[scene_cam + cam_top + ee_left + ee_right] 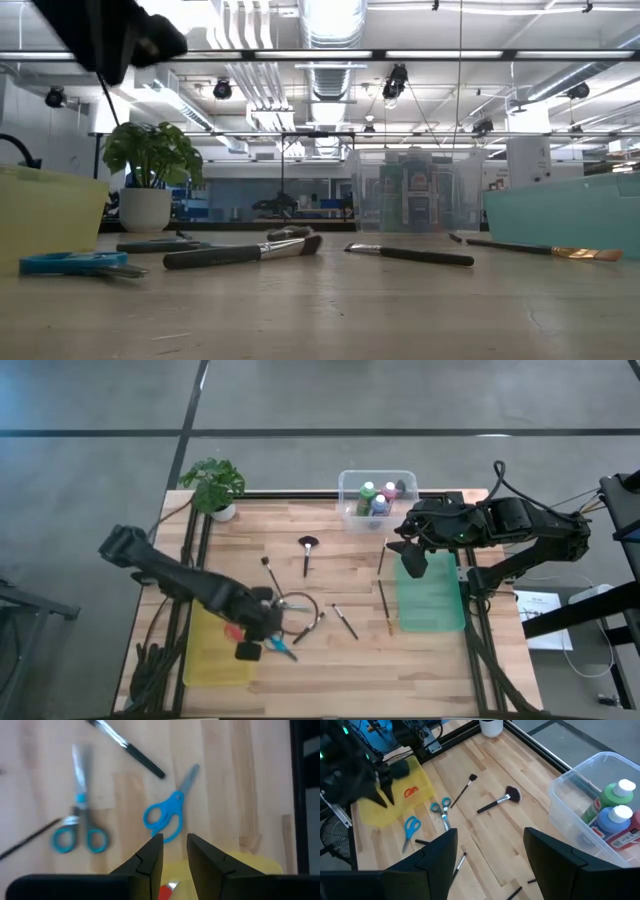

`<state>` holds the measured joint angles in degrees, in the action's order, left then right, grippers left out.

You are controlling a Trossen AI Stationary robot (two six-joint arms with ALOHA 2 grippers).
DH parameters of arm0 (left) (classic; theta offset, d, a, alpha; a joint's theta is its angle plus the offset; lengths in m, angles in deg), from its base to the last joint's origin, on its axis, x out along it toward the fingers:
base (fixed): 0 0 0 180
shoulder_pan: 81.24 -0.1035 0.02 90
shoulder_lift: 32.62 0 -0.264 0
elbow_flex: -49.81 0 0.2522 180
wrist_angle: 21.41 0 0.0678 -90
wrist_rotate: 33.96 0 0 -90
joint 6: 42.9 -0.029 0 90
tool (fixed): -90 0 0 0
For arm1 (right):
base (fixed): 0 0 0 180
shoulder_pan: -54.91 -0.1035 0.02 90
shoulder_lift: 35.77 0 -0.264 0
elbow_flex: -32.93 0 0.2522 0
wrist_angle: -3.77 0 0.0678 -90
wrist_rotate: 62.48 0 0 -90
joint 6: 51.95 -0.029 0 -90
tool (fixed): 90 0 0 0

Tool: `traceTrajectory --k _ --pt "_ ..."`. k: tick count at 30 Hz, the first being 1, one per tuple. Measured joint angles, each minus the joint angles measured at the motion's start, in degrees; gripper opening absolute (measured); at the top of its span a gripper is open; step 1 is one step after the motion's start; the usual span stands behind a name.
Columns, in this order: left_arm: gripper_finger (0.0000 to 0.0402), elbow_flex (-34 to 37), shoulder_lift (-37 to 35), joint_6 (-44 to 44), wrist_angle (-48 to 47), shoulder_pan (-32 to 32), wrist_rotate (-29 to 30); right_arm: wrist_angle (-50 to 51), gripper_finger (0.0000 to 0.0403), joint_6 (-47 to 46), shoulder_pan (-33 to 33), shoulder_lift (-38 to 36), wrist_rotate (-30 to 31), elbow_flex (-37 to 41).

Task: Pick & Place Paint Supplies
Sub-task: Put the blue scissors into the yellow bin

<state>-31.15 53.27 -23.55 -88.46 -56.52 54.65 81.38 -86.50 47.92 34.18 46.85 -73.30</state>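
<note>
The red-handled scissors (410, 793) lie inside the yellow tray (422, 782). Only this tray holds scissors. The blue scissors (166, 811) lie on the wooden table (330, 660), just beside the yellow tray. The teal-handled scissors (80, 831) lie a bit farther from the tray, with the blades pointing away from it. A thin dark brush (131, 749) lies past both scissors, well away from the tray. A fan brush (306, 549) with a fluffy dark head lies farther off, toward the middle of the table.

The left gripper (174, 851) hangs over the edge of the yellow tray. Its fingers (151, 855) are close together with a small gap, and nothing is between them.

The clear plastic bin (377, 500) stands far from the yellow tray, at the back of the table. A green paint bottle (605, 797), a blue paint bottle (612, 820) and a pink one (392, 490) stand inside it, all with white caps.

The green tray (432, 600) sits on the far side of the table from the yellow tray. Two thin brushes (384, 606) lie just beside it. The right gripper (411, 560) hangs over the green tray's back end. Its fingers (440, 852) are spread wide and hold nothing.

A potted plant (215, 485) stands at the back corner on the yellow tray's side.
</note>
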Motion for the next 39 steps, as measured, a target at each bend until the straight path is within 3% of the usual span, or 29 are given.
traceTrajectory --k 18,39 --pt "0.0099 13.4 8.6 1.6 19.1 3.1 -5.4 0.7 0.0228 0.2 0.0 0.0 -1.2 0.0" --pt "0.01 14.0 15.5 -1.6 25.2 3.1 -8.1 0.8 0.0228 0.7 0.0 0.0 -2.6 0.0"
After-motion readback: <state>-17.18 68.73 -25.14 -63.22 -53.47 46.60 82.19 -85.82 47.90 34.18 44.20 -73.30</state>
